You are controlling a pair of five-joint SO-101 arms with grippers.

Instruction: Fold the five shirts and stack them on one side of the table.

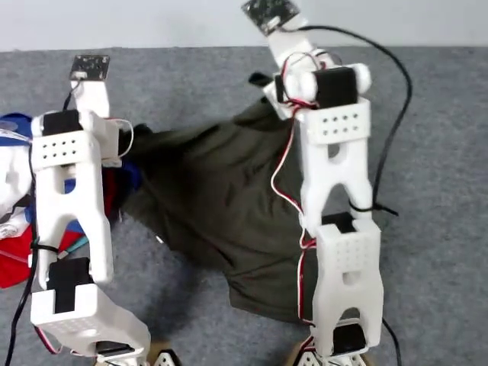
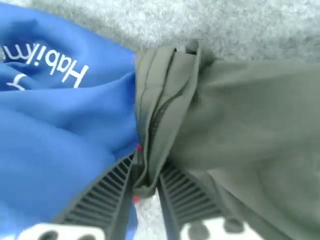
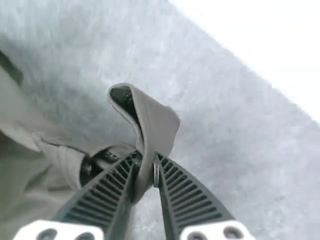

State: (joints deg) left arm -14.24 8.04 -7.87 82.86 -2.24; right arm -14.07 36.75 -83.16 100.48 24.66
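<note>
Olive-green cotton, rumpled: the olive shirt (image 1: 221,198), one only, spread on the grey felt table (image 1: 427,191), hard against the pile (image 1: 118,191) of other shirts and running away from that pile. Pinched at two points along the edge far from the arm bases. At the end touching the pile: left gripper (image 2: 146,167), clamped shut on a bunched seam of the olive shirt, with the blue shirt (image 2: 60,130) of the pile pressed right alongside and a sliver of red at the fingertips. At the end farthest from the pile: right gripper (image 3: 146,162), closed likewise on a small upstanding fold of the same cloth, bare felt all round it. Held edge thus a line leading straight off from the pile, long axis of the grip across the table; rest of the garment trailing loose from that line back toward the bases. Probably a spreading or first folding step, very early in the task: nothing seen folded, nothing stacked neatly. Likely to call for both claws travelling together, square to the held line, keeping it taut. Left arm the nearer to the pile, so the likelier to drag the blue shirt along. Counted: two arms, two claws, one olive shirt in hand; in the pile one blue, one red shirt (image 1: 15,267), one white garment (image 1: 9,179); three told apart there, a fifth shirt not to be made out
</note>
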